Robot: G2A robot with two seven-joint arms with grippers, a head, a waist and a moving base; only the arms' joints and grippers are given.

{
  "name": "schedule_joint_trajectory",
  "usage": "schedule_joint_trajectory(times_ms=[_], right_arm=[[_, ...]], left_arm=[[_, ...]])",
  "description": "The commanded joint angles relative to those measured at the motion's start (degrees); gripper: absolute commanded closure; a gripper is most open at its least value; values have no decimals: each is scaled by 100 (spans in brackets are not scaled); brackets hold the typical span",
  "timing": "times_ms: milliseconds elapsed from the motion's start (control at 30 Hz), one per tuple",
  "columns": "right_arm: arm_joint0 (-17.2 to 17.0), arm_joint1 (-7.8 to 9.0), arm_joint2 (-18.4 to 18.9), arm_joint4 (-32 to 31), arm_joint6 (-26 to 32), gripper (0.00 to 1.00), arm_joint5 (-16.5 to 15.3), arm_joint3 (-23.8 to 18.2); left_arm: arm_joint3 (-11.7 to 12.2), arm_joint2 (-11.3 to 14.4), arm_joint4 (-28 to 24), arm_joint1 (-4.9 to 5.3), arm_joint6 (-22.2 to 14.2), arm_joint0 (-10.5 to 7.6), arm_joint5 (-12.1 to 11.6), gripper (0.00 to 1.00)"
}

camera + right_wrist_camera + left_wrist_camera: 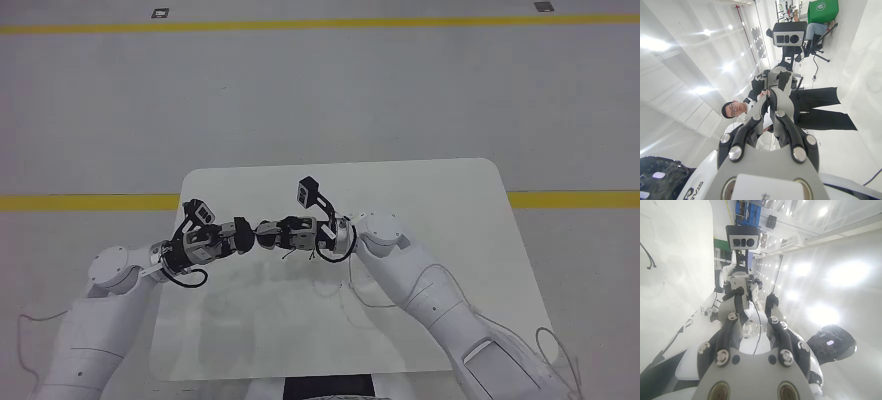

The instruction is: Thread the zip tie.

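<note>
Both arms meet tip to tip above the left part of the white table (pixel 430 200). My right gripper (pixel 768 94) (pixel 278 233) has its fingers pressed together on a thin black zip tie (pixel 757 321). The tie's free length curves from those fingertips through the gap between my left gripper's fingers (pixel 738 306), without touching them. My left gripper (pixel 755 298) (pixel 247 236) is open, its two black fingertips on either side of the right gripper's tips. The tie's head is hidden.
Loose black zip ties (pixel 650 263) lie on the table below and beside the grippers, faintly seen from above (pixel 318 258). The table's rounded edge (pixel 190 180) is close behind the left arm. Open tabletop extends to the right.
</note>
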Motion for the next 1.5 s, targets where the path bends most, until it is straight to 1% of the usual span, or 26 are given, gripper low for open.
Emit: schedule_joint_trajectory(times_ms=[0,67,167,267,433,467,500,567,667,800,900,933,1000,1033,1267,1300,1333,1367,1467], right_arm=[[7,-1,-8,-2,3,100,3,1],[15,-2,-16,-8,5,100,7,5],[25,-3,-25,-10,7,100,8,15],[36,-4,-31,-14,10,100,8,26],[48,-4,-40,-14,23,100,18,41],[55,-3,-45,-10,52,81,35,49],[49,-4,-35,37,65,0,37,59],[31,-6,7,175,98,0,-3,85],[45,6,60,185,78,0,-33,137],[26,68,232,101,5,0,-91,166],[-23,111,308,-34,-72,0,-121,94],[-30,115,314,-46,-75,0,-127,83],[-30,115,314,-46,-75,0,-127,83],[-30,115,314,-46,-75,0,-127,83],[-30,115,314,-46,-75,0,-127,83],[-30,115,314,-46,-75,0,-127,83],[-30,115,314,-46,-75,0,-127,83],[-30,115,314,-46,-75,0,-127,83],[-30,115,314,-46,-75,0,-127,83]], left_arm=[[6,11,-3,5,5,-6,4,86],[11,19,-8,9,10,-11,3,90],[20,37,-14,14,19,-21,3,93],[52,58,-27,18,29,-38,-6,100],[98,92,-33,25,39,-69,-22,100],[109,98,-34,27,40,-75,-31,100],[119,100,-36,29,40,-78,-43,100],[132,98,-18,35,21,-84,-100,100],[158,74,-32,46,-23,-77,-157,100],[175,-9,-54,73,-192,-46,-271,100],[194,-69,-72,93,-261,-25,-279,100],[123,-91,-61,102,-289,-30,-279,100],[-94,-102,-67,113,-375,-36,-254,100],[-148,-104,-60,115,-390,-40,-252,100],[-148,-104,-60,115,-390,-40,-252,100],[-139,-104,-51,112,-288,-37,-271,100],[-133,-93,-42,108,-203,-24,-321,100],[-85,-100,-63,109,-207,-5,-391,100],[114,-177,-179,111,-302,23,-697,100]])
